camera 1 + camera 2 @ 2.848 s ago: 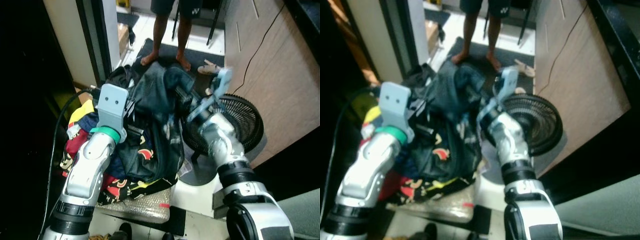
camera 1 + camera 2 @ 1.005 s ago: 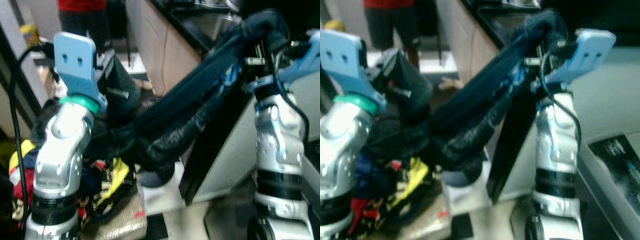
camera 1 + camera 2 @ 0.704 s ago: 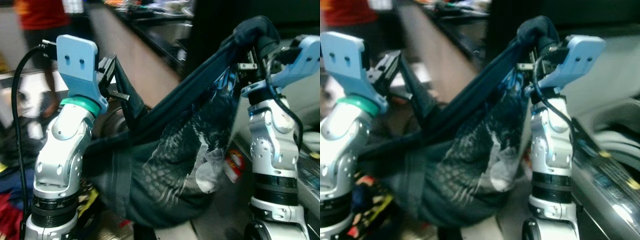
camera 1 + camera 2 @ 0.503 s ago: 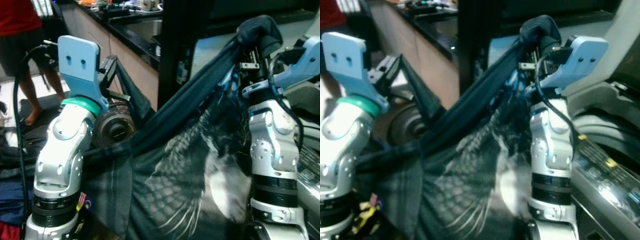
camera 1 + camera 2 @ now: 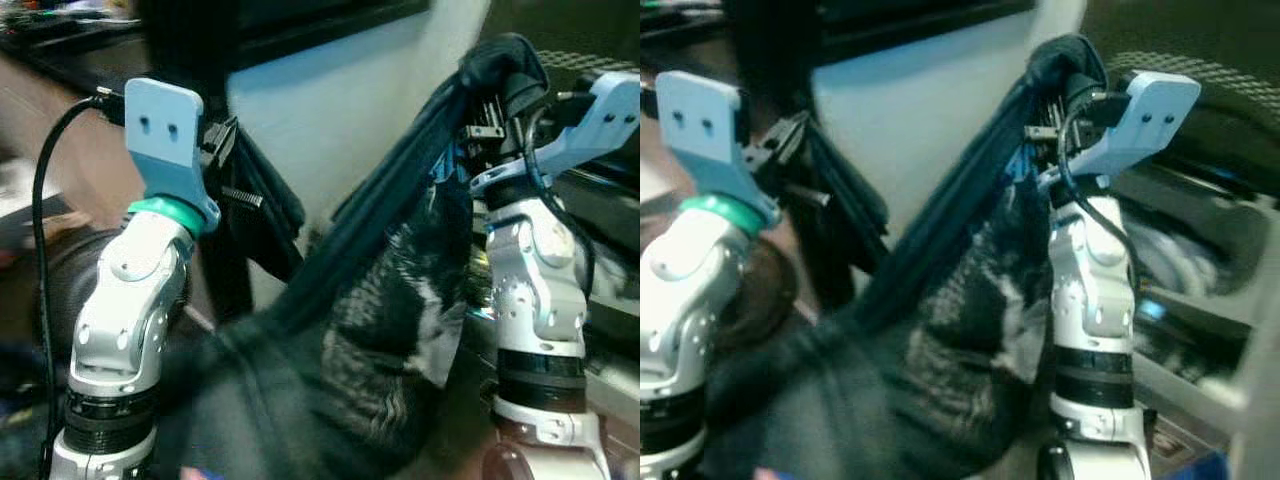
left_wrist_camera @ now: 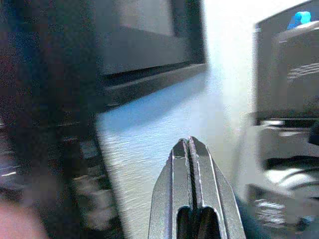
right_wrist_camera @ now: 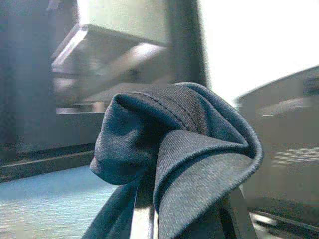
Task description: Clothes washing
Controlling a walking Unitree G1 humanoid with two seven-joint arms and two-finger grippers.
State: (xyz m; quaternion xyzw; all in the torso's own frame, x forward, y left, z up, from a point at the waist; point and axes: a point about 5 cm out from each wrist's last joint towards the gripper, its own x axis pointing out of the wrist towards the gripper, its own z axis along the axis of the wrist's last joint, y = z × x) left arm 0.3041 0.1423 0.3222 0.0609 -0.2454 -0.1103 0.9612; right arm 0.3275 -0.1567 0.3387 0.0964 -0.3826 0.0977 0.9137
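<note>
A dark teal garment (image 5: 380, 340) with a pale printed pattern hangs stretched between both raised grippers. My left gripper (image 5: 228, 152) is shut on one edge of it; in the left wrist view its fingers (image 6: 180, 164) are pressed together. My right gripper (image 5: 492, 98), held higher, is shut on the other end. There the garment (image 7: 184, 134) is bunched over the fingers and hides their tips. The cloth sags low in the middle between my two arms.
A white wall panel (image 5: 330, 110) stands straight ahead, with a dark cabinet edge (image 5: 190, 40) at the upper left. At the right is a grey machine (image 5: 1200, 260) with a dark top. The scene is blurred.
The garment was lifted off the clothes pile and now hangs between both raised grippers. The camera has swung round: pile, fan and person mostly left the picture; wall and machine came in.
</note>
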